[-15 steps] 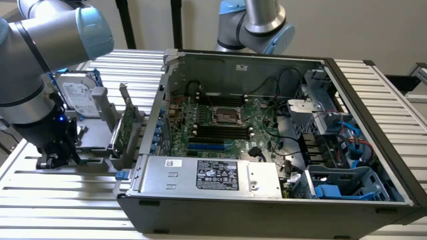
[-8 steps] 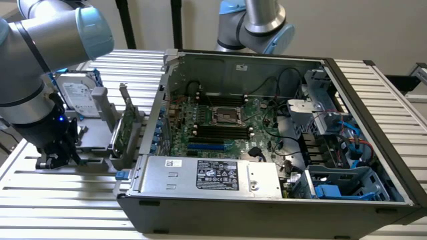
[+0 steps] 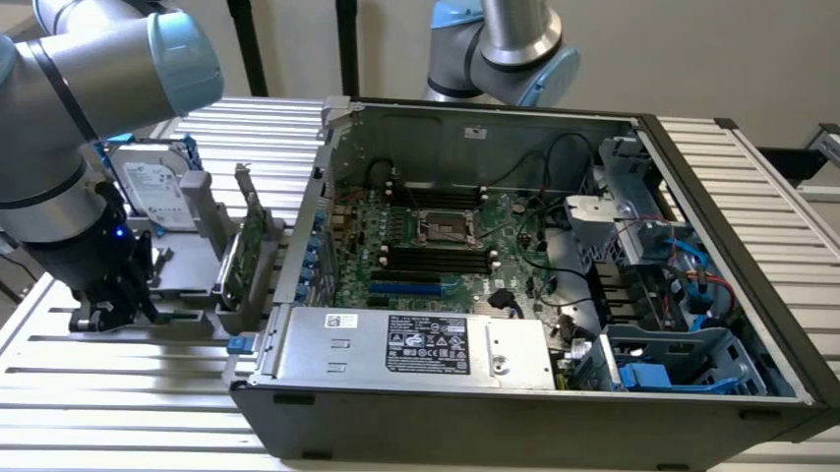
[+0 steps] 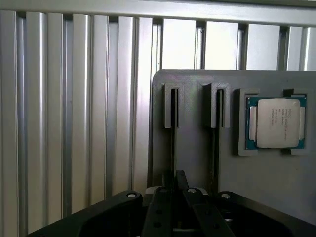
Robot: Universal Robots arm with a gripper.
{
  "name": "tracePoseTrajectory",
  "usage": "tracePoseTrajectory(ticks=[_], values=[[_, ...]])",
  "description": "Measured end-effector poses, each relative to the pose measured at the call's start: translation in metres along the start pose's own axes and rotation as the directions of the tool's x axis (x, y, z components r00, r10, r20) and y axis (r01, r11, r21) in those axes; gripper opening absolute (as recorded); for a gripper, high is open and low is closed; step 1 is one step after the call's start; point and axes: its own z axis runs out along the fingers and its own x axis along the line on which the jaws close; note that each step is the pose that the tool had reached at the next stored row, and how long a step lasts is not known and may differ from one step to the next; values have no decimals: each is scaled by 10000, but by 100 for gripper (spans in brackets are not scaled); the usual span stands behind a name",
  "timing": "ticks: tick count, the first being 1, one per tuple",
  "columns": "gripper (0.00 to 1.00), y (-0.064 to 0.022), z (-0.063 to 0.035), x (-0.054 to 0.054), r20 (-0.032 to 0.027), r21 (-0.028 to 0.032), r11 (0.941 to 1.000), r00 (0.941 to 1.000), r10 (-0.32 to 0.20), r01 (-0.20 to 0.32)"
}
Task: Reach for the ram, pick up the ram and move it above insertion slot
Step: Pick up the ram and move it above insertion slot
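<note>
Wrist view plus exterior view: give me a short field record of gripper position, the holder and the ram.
gripper: low over the gray holder, to the exterior view's left of the open computer case
holder contents: one processor chip, two slotted brackets
alignment: gripper in line with one of the two
ram: not seen lifted; cannot make it out clearly

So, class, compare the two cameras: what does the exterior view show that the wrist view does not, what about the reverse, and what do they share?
Exterior view: the open grey metal computer case with its green motherboard, plus a silver hard drive and a tall green expansion card standing outside the case.
Wrist view: a square silver processor chip seated in a recess, with two narrow slots beside it.
Shared: the ribbed aluminium table, the flat grey holder plate, and the black gripper close to that plate.
</note>
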Motion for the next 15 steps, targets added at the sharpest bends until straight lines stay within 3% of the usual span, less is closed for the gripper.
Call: tracePoseTrajectory(ticks=[8,15], values=[[14,3,-166,-7,23,1,10000,10000,0,0],[14,2,-465,-19,30,2,10000,10000,-2,2]])
